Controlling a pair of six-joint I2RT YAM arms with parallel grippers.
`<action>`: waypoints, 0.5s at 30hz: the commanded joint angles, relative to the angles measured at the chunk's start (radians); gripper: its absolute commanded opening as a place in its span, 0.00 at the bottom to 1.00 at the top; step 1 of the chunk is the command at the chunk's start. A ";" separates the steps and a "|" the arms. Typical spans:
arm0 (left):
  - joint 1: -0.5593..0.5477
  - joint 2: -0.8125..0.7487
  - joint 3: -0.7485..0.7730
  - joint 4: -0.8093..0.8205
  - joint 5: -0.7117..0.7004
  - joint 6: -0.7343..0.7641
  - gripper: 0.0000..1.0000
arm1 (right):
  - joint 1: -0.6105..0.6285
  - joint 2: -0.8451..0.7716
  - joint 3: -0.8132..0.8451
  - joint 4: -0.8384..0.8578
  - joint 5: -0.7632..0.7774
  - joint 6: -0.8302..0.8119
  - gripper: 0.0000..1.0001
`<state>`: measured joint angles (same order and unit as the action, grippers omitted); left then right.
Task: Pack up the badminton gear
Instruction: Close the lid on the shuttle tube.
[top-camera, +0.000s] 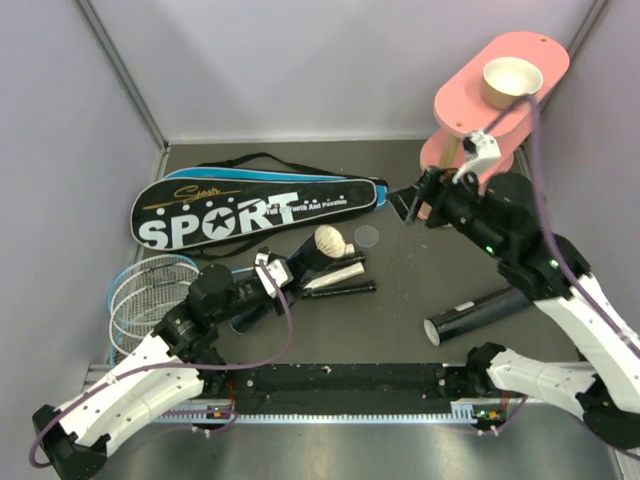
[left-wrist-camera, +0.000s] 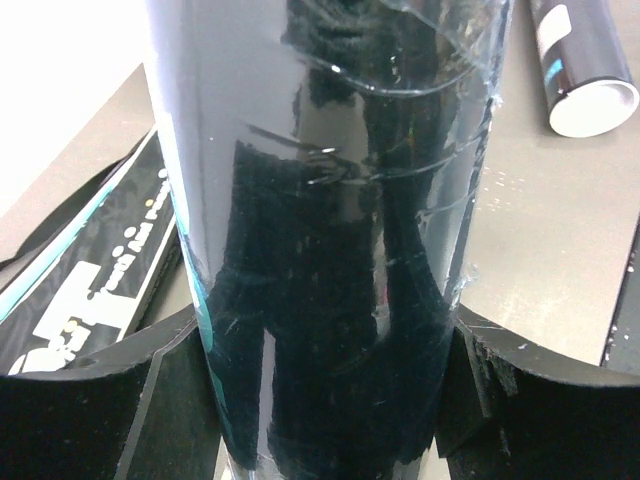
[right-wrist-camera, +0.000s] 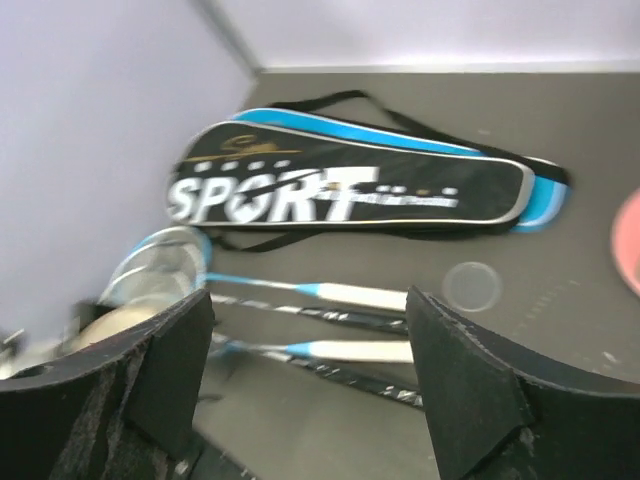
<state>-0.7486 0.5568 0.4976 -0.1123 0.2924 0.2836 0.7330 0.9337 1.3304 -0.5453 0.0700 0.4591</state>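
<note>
Carefully | your left gripper (left-wrist-camera: 320, 360) is clamping the black tube (left-wrist-camera: 330, 200) | right gripper (right-wrist-camera: 310, 320) is hanging open, empty | you seem to be reaching for the clear lid on the table.

Left wrist view is basically all black tube (left-wrist-camera: 330, 250), cut off top and bottom, so neither end shows. The second tube (left-wrist-camera: 585, 60) at upper right is clipped by the edge, same for the racket bag (left-wrist-camera: 90, 290) at lower left. Right wrist view is smeared. The racket heads (right-wrist-camera: 160, 265) at lower left slip behind a finger (right-wrist-camera: 120, 390) of the right end effector (right-wrist-camera: 310, 325), and the pink stand (right-wrist-camera: 628, 255) is just a sliver at the right edge.
</note>
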 joint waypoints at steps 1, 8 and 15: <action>-0.003 -0.041 0.015 0.100 -0.087 0.008 0.05 | -0.052 0.293 0.012 -0.100 0.189 0.023 0.74; -0.005 -0.081 0.004 0.105 -0.144 0.012 0.05 | -0.069 0.737 0.186 -0.123 0.119 -0.039 0.52; -0.003 -0.081 0.004 0.103 -0.134 0.012 0.05 | -0.103 1.069 0.355 -0.105 0.066 -0.031 0.32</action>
<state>-0.7486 0.4885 0.4953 -0.1024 0.1665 0.2855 0.6579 1.9442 1.5627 -0.6624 0.1505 0.4377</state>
